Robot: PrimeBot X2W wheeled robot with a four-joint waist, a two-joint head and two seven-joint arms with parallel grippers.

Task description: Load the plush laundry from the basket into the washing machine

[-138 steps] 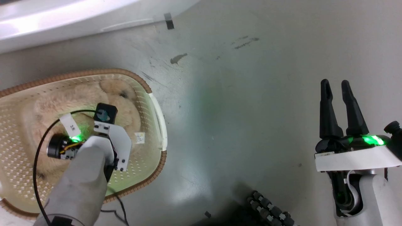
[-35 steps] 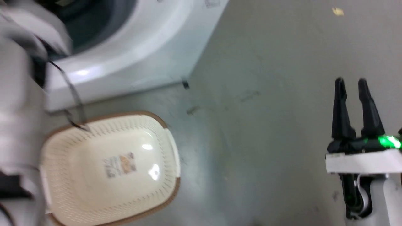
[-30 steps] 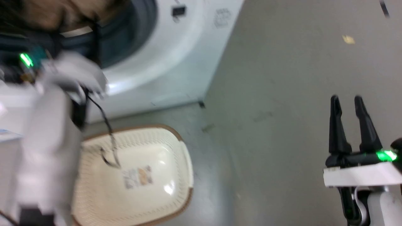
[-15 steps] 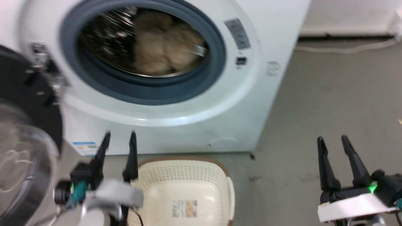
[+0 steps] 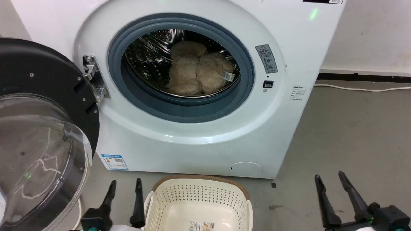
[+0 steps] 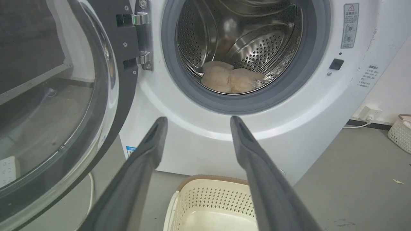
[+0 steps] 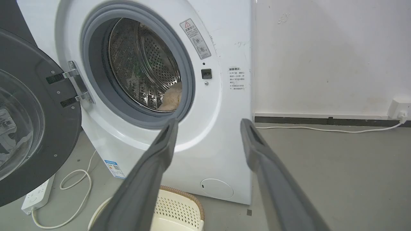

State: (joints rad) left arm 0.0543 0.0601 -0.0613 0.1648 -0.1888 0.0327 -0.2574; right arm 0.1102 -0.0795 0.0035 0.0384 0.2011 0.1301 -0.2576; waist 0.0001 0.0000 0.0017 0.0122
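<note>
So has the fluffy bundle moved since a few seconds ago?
Yes. The plush laundry left the basket and now lies beyond it inside the washing machine.

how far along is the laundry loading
Done: the plush laundry lies inside the drum of the washing machine, and the basket looks empty apart from its sticker. In hand: nothing; the left gripper and right gripper are both open, low before the machine. Left: no more to load; the door stands open.
</note>
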